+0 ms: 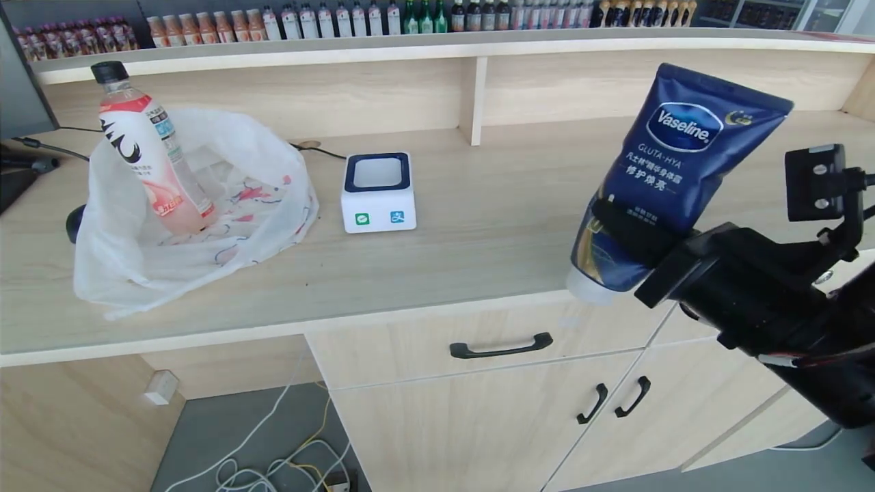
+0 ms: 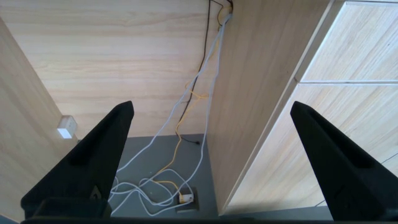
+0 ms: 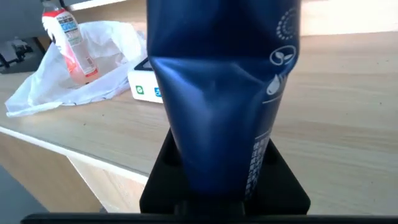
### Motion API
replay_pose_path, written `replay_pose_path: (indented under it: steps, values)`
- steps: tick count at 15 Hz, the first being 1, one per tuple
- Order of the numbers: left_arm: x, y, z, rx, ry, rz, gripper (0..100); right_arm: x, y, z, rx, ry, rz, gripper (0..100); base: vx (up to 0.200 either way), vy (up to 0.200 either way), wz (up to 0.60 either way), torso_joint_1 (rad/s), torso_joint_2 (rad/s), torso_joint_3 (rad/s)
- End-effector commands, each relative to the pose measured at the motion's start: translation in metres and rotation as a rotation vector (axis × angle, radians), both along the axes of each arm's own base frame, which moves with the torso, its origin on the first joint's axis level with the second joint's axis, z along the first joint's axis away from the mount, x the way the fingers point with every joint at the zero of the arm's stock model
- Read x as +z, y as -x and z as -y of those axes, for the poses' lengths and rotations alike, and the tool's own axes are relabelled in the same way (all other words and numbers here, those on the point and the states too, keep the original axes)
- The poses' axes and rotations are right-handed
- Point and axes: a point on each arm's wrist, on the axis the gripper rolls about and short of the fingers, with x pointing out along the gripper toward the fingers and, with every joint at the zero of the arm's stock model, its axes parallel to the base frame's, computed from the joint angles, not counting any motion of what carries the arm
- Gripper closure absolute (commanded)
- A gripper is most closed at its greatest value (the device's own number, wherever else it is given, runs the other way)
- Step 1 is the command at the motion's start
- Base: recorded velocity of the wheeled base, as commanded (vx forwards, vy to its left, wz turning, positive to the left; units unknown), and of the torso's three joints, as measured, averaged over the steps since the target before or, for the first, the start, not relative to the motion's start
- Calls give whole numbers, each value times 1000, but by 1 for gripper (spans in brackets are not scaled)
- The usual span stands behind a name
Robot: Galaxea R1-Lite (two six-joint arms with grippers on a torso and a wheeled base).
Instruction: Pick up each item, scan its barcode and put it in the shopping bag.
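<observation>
Right gripper (image 1: 632, 239) clamps the blue tube (image 1: 683, 157), held aloft well right of the scanner (image 1: 378, 191); a bottle (image 1: 147, 154) stands in the shopping bag (image 1: 273, 178). Scan step, likely: next, carry the barcode to the scanner's window. The left wrist view adds the left gripper (image 2: 211, 106), spread wide, empty, above floor cables (image 2: 168, 180).

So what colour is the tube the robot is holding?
The tube is dark blue with white lettering and a whitish cap; the head view shows it best.

- Head camera is looking down over the counter (image 1: 492, 225).
- Left wrist camera is facing floor cables (image 2: 149, 190).
- Right wrist camera is pressing close against the tube (image 3: 217, 106), sharing bag (image 3: 118, 56) and scanner (image 3: 142, 90) with the head view.
</observation>
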Motion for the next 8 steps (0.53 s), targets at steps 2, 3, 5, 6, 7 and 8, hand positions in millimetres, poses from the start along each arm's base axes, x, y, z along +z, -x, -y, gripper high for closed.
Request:
replay_pose_path:
  steps: [2, 3, 5, 6, 7, 8]
  values:
    - [0, 0, 0, 2, 0, -2, 0, 13, -10, 22, -76, -54, 36, 100, 0, 0, 0, 0, 0, 0]
    - [0, 0, 0, 2, -1, 0, 0, 17, -13, 26, -98, -55, 57, 100, 0, 0, 0, 0, 0, 0]
    - [0, 0, 0, 2, 0, 0, 0, 32, -19, 30, -154, 7, 151, 100, 0, 0, 0, 0, 0, 0]
    - [0, 0, 0, 2, 0, 0, 0, 34, -19, 29, -161, 23, 170, 100, 0, 0, 0, 0, 0, 0]
    - [0, 0, 0, 2, 0, 0, 0, 36, -17, 29, -164, 28, 189, 100, 0, 0, 0, 0, 0, 0]
    - [0, 0, 0, 2, 0, 0, 0, 40, -16, 29, -171, 20, 229, 100, 0, 0, 0, 0, 0, 0]
